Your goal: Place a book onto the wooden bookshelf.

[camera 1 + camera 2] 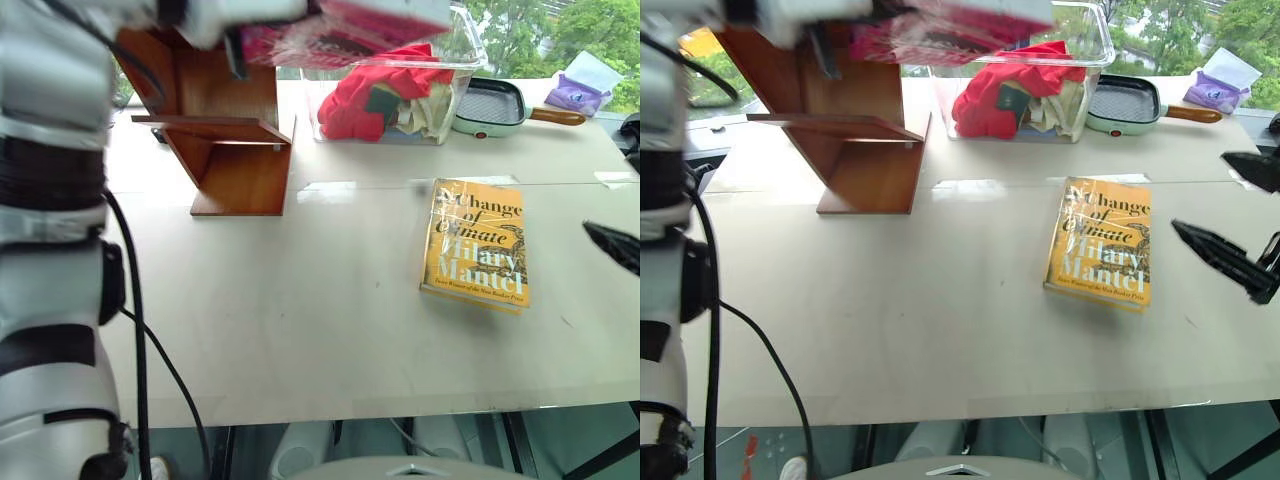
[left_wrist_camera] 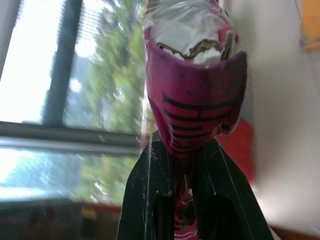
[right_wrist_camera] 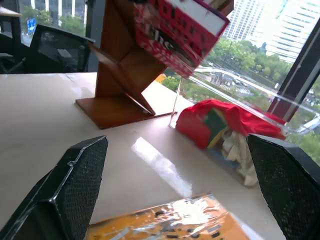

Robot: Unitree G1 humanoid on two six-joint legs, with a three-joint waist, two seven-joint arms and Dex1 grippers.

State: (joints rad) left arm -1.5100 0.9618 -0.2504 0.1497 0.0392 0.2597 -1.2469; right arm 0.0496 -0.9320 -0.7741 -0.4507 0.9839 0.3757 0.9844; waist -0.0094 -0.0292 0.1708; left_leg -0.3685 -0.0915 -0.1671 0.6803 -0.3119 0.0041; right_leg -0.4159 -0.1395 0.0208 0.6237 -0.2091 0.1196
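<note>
Left gripper (image 2: 186,200) pinching thick bright pink book (image 1: 340,30) above reddish-brown wooden bookshelf (image 1: 225,140) near table's far-left corner; right gripper (image 3: 175,195) spread.

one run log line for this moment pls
left gripper: shut on pink book | book: above wooden bookshelf | right gripper: open, empty

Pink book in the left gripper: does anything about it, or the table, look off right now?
The pink book hangs tilted in the air beside the wooden bookshelf, pinched at one end by the left gripper, its pages closed. The yellow book lies slightly askew on the table. Nothing looks spilled.
</note>
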